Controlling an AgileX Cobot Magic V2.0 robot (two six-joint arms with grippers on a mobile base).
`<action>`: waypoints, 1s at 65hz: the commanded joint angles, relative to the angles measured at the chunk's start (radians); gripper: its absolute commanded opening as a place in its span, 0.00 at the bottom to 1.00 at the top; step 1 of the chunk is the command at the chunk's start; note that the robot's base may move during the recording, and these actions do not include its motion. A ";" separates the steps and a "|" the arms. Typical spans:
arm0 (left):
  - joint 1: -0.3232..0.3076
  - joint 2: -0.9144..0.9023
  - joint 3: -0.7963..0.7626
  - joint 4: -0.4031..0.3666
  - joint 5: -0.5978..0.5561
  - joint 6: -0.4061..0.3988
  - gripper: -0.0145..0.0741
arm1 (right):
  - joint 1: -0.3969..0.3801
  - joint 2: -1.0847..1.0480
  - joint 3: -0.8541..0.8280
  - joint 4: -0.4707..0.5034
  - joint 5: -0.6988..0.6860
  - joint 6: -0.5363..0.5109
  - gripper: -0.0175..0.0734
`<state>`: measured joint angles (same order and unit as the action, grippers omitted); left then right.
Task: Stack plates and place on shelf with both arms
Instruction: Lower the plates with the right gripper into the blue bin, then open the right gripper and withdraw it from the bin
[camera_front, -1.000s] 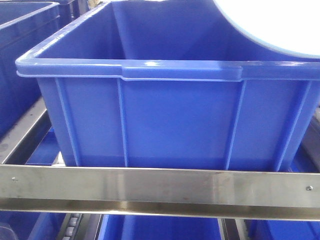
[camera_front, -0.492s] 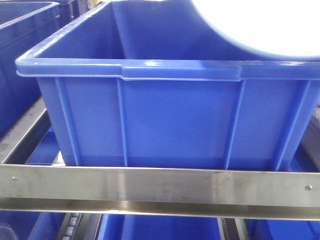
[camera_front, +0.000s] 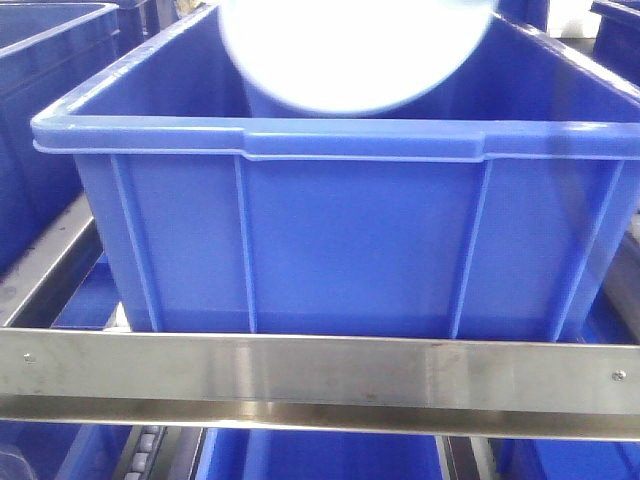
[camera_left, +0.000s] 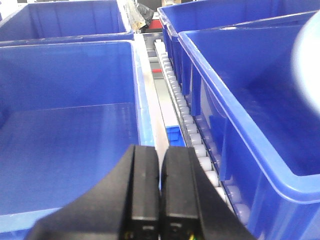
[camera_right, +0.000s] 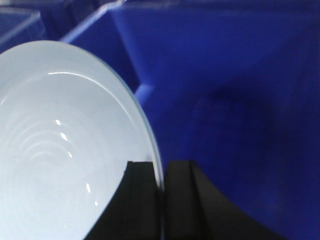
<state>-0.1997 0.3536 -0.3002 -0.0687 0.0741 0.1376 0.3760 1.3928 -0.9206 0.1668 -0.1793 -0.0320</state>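
A pale bluish-white plate (camera_right: 60, 140) with faint rings is held by its rim in my right gripper (camera_right: 162, 175), which is shut on it. It hangs tilted over the inside of a big blue crate (camera_front: 340, 240). In the front view the plate (camera_front: 340, 50) shows blurred at the top centre, above the crate's front wall. Whether a second plate lies under it cannot be told. The crate stands on the shelf, behind the shiny steel front rail (camera_front: 320, 375). My left gripper (camera_left: 160, 165) is shut on nothing, over the gap between two crates, with the plate's edge (camera_left: 307, 55) far to its right.
Another blue crate (camera_left: 65, 125) sits to the left of the roller track (camera_left: 192, 135). More blue crates (camera_front: 40, 120) stand at the far left and on the tier below (camera_front: 320, 455). The crate walls are tall.
The plate has swung left, from the upper right corner of the front view to the top centre over the crate. The crate and shelf have not moved.
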 joint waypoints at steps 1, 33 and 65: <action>0.001 0.006 -0.029 -0.003 -0.089 -0.011 0.26 | 0.011 0.000 -0.059 -0.009 -0.146 -0.001 0.31; 0.001 0.006 -0.029 -0.003 -0.089 -0.011 0.26 | -0.006 0.002 -0.059 -0.009 -0.146 -0.001 0.57; 0.001 0.006 -0.029 -0.003 -0.089 -0.011 0.26 | -0.043 -0.149 -0.029 -0.012 0.112 -0.070 0.44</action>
<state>-0.1997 0.3536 -0.3002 -0.0687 0.0741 0.1376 0.3469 1.3235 -0.9379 0.1649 -0.0362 -0.0563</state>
